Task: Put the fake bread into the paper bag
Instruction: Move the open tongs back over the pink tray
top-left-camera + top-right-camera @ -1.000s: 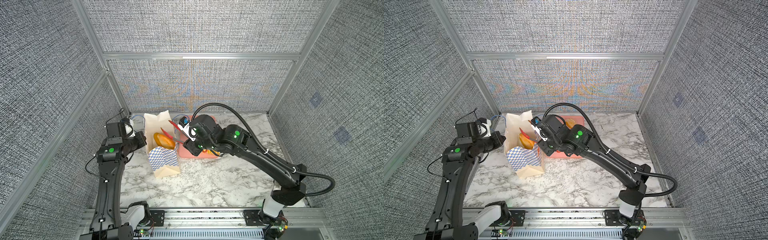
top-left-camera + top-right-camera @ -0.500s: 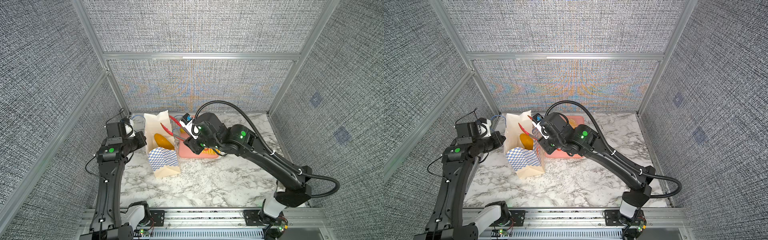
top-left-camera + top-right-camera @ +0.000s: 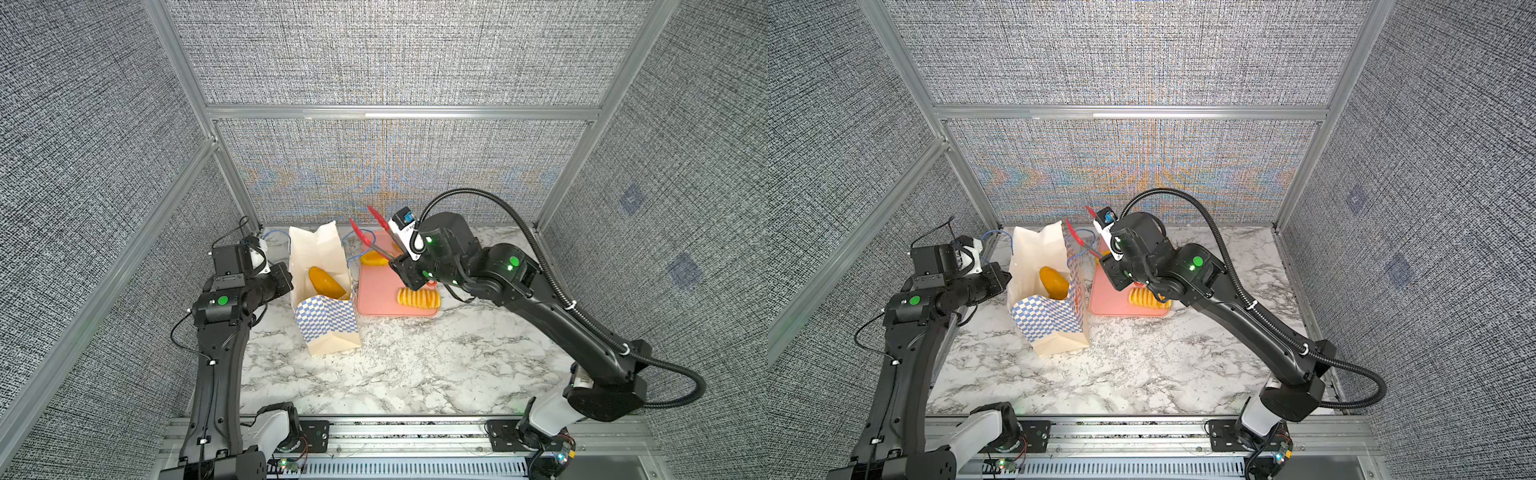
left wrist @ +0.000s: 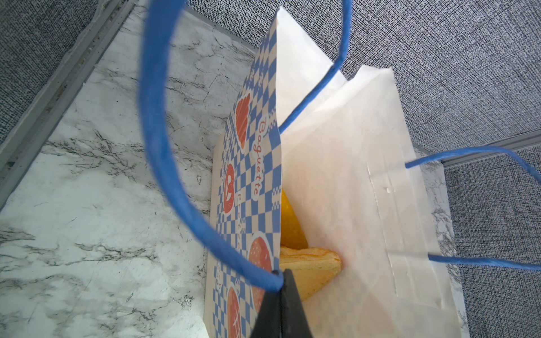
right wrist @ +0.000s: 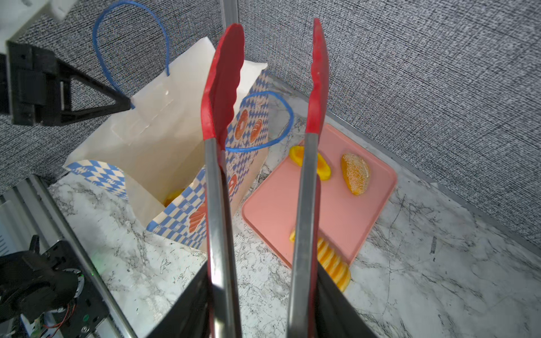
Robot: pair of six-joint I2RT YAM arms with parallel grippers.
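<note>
Paper bag (image 4: 336,175), blue-and-white checker band (image 4: 265,96), from my left wrist view: I read "Baguette" in orange script, running along the band beside the orange pastry pictures (image 4: 243,120).
Same band, next word along: orange letters that begin "Pre"; I cannot make out the rest, as the bag's fold cuts across it.
Same bag, from my right wrist view and in both top views: the lettering is too small for me to read.

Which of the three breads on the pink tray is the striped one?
The ridged roll at the tray's front corner, banded orange and pale yellow. The speckled bun and the smooth orange piece at the far end carry no stripes.
</note>
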